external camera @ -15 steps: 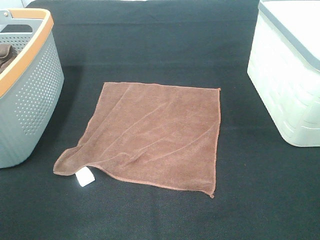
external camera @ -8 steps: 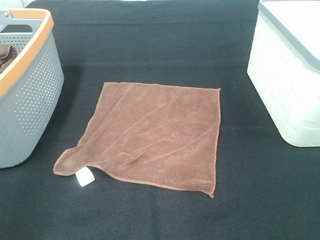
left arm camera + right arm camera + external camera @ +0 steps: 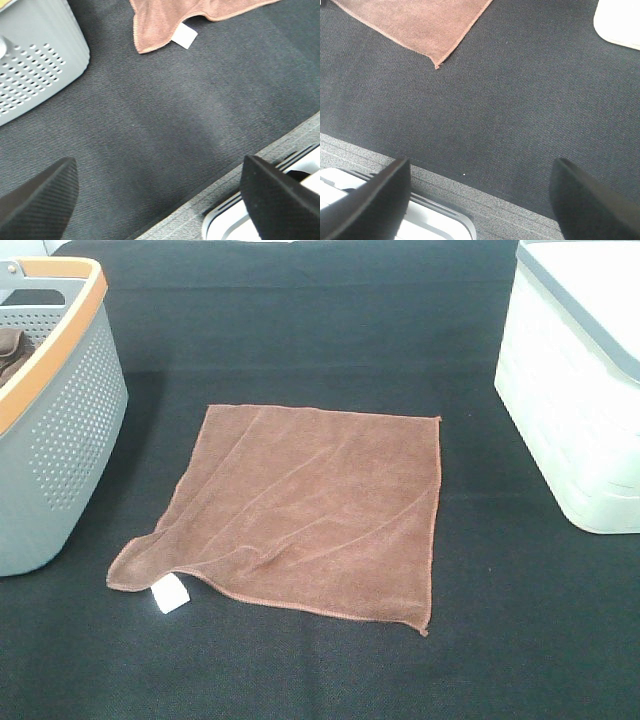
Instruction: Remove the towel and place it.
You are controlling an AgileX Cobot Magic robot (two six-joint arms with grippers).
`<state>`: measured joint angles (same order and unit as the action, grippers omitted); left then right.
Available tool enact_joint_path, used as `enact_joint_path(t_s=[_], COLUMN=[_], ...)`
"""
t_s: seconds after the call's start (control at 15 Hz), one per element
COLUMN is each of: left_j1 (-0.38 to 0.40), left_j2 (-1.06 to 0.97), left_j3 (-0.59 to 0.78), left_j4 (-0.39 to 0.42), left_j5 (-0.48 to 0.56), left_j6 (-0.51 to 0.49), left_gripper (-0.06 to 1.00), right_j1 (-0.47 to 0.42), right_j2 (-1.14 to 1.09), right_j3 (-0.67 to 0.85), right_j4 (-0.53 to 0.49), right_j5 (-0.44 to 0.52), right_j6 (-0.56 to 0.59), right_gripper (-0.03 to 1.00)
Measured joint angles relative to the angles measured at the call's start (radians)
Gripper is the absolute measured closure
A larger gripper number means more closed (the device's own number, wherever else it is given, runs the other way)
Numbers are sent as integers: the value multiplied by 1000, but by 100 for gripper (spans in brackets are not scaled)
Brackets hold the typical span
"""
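1. Right now the towel (image 3: 300, 515) lies spread flat on the black table cover (image 3: 300, 340), in the middle between the grey perforated basket (image 3: 60, 430) on the left and the white bin (image 3: 580, 390) on the right, touching neither.
2. Neither arm shows in the high view; both hang back at the near edge of the table.
3. Left gripper (image 3: 160, 200) has its jaws spread wide with nothing between them; the towel's tagged corner (image 3: 150, 42) and its white tag (image 3: 183, 36) lie well ahead of it, near the basket's wall (image 3: 35, 65).
4. Right gripper (image 3: 480, 200) is less widely open and empty; the towel's other near corner (image 3: 437, 65) sits ahead of it and off toward the left arm's side.
5. Being square, the towel has no long axis to speak of; its near hem runs across in front of both arms.
6. Either arm looks about equally placed; the slightly rumpled tag corner seems the easier pinch.
7. Open cover surrounds the towel on every side, so a straight reach forward looks unobstructed.
8. A darker cloth (image 3: 8, 345) sits in the basket — not the target.
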<state>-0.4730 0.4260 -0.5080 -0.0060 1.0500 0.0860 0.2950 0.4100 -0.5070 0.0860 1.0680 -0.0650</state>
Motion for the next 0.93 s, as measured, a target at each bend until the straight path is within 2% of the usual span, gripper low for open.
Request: enact_joint_path(t_s=[0.87, 0.93], left_j1=[2, 30], left_j2=[0, -2], left_j3=[0, 0], left_j4=[-16, -17], left_j5=[0, 0], left_j6=[1, 1], left_gripper=[11, 11], right_j1=[0, 0], right_j2=[0, 0], right_j3=[0, 0], right_j4=[0, 0], right_j5=[0, 0], right_j6=[1, 1], right_gripper=[24, 24])
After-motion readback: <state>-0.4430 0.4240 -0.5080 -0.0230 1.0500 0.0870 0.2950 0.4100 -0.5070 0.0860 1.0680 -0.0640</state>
